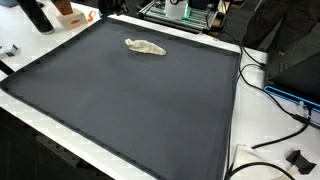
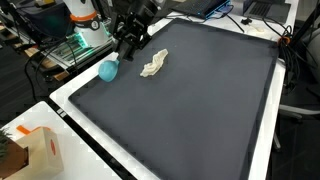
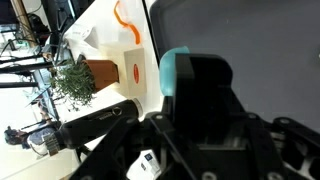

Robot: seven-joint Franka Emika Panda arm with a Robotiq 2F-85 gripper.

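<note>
In an exterior view we see a crumpled pale rag (image 1: 145, 46) lying on the dark mat (image 1: 130, 115), near its far edge. At the top left a dark shape (image 1: 38, 15) is cut off by the frame, and we cannot make out what it is. Cables (image 1: 265, 85) trail off the table's right side.

In an exterior view from another place, the gripper (image 2: 117, 60) points down over the mat's (image 2: 200, 110) left border with its fingers pinched on a teal object (image 2: 107, 71). We cannot tell whether that object touches the mat. The rag (image 2: 152, 66) lies just beside it, apart from the fingers. A cardboard box (image 2: 42, 150) and a plant (image 2: 10, 155) sit at the lower left, the plant cut by the edge.

In the wrist view the gripper (image 3: 185, 88) fills the foreground, dark and blurred. The teal object (image 3: 172, 65) is half hidden behind one finger (image 3: 207, 80). The box (image 3: 122, 68) and plant (image 3: 75, 85) stand beyond it.
</note>
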